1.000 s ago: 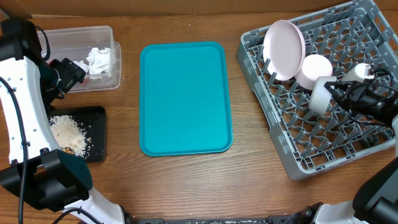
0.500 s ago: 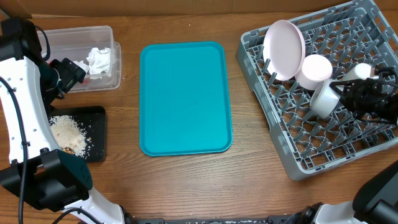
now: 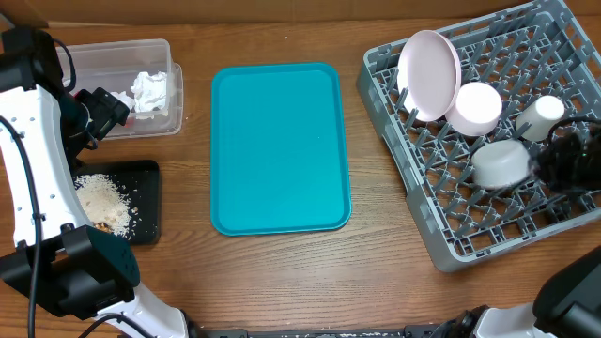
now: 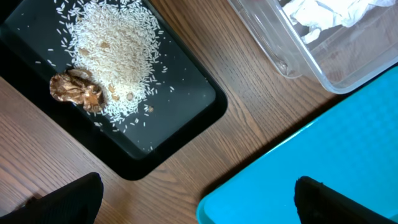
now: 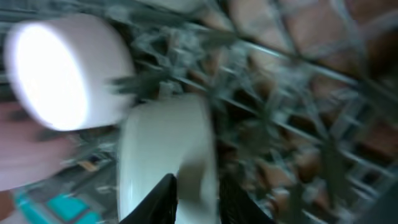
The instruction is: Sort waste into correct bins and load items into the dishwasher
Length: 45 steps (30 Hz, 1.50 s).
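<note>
The bowl (image 3: 500,162) now lies tipped in the rack (image 3: 451,235), at seven o'clock of the cup (image 3: 542,115). The right pincer (image 5: 196,202), clenched on it a second ago, has released it and is backing toward three o'clock. The left pincer (image 4: 199,205) gapes, empty. Loading isn't done yet.

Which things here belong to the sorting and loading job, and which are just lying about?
Job: rack, pink plate, small white dish, bowl, cup, tub, napkin, black tray, rice, food lump.
Lying about: teal tray.
</note>
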Available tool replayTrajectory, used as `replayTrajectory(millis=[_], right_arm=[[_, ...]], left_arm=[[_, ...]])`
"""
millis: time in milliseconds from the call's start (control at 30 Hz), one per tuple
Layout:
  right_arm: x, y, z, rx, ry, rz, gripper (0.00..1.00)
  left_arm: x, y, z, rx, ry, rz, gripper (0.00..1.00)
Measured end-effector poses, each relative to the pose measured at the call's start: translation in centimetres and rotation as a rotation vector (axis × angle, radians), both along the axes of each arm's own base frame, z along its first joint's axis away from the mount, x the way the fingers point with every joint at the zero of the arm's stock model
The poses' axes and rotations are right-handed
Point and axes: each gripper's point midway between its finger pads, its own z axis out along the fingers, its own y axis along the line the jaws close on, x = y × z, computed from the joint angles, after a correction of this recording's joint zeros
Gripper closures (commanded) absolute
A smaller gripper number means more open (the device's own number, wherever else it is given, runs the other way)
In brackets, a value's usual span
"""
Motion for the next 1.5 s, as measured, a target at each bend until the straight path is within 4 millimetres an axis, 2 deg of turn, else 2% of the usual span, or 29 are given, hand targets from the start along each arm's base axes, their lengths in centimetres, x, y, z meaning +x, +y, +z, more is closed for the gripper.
replayTrajectory(millis=[167,367,533,733,833,967,1200,1500], right_arm=[[-2.1,-0.6,-0.1,-0.026,0.123,-0.069,0.75],[-1.3,-0.9,2.4,-0.083,0.094,-0.077,0.75],[0.5,1.6,4.2,-0.114,0.008,0.037,0.75],[3.0,5.5,4.6,-0.149,-0.045,0.201,0.74],[3.2,6.7,4.3,-0.172,-0.034,0.247,0.75],[3.4,7.0,3.6,-0.196,-0.032,0.265,0.95],[2.9,6.8,1.2,-0.206,-0.005,0.261,0.96],[1.5,5.4,0.7,-0.264,0.076,0.208,0.96]], left_arm=[[0.0,0.0,0.0,0.000,0.000,0.000,0.00],[0.0,0.0,0.0,0.000,0.000,0.000,0.00],[0.0,0.0,0.0,0.000,0.000,0.000,0.00],[0.0,0.0,0.0,0.000,0.000,0.000,0.00],[0.0,0.0,0.0,0.000,0.000,0.000,0.00],[0.0,0.0,0.0,0.000,0.000,0.000,0.00],[0.0,0.0,0.0,0.000,0.000,0.000,0.00],[0.0,0.0,0.0,0.000,0.000,0.000,0.00]])
